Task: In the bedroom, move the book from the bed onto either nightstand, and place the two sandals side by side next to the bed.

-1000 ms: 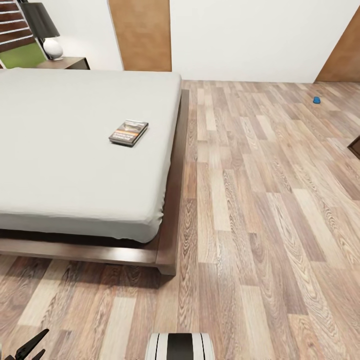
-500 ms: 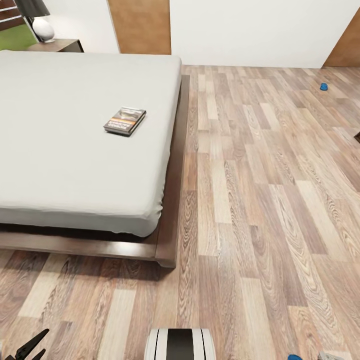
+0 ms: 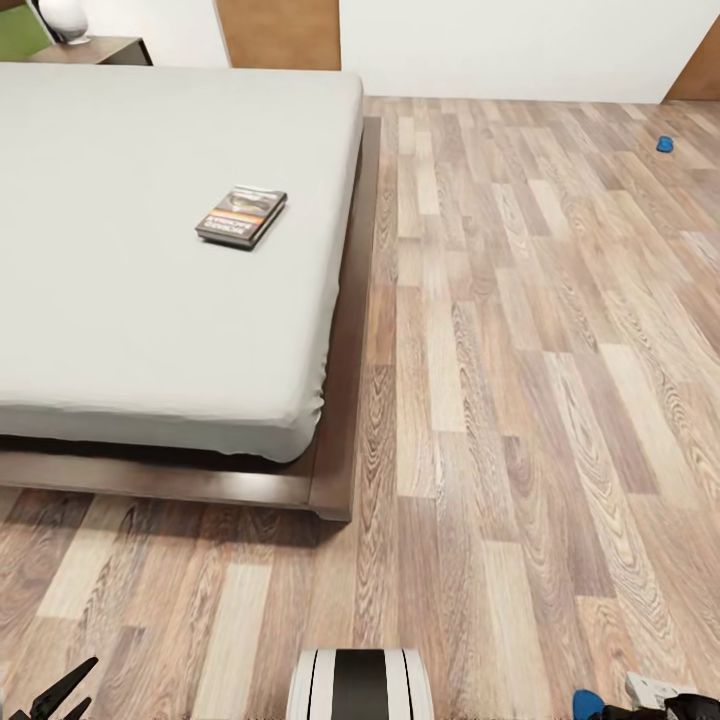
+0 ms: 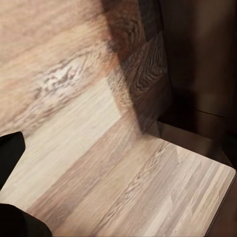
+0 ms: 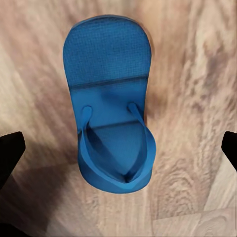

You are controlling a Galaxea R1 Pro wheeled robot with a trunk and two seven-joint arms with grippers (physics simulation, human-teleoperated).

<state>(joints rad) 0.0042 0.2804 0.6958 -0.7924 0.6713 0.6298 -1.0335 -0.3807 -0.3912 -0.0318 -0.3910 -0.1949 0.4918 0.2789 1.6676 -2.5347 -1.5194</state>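
Right gripper (image 5: pixel 118 148) above sandal (image 5: pixel 111 101), plank floor (image 3: pixel 520 350)

Wood-plank floor (image 4: pixel 74 138) seen obliquely, pale to mid-brown boards; a dark brown wooden corner (image 4: pixel 148 74) stands on it. Black parts of the left hand (image 4: pixel 12 187) intrude at one edge.

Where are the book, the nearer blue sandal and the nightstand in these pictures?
book (image 3: pixel 241 216): head view, middle of its dark cover.
nearer sandal (image 5: pixel 111 106): right wrist view, sole just behind the toe strap.
nightstand (image 3: pixel 90 50): head view, its wooden top.
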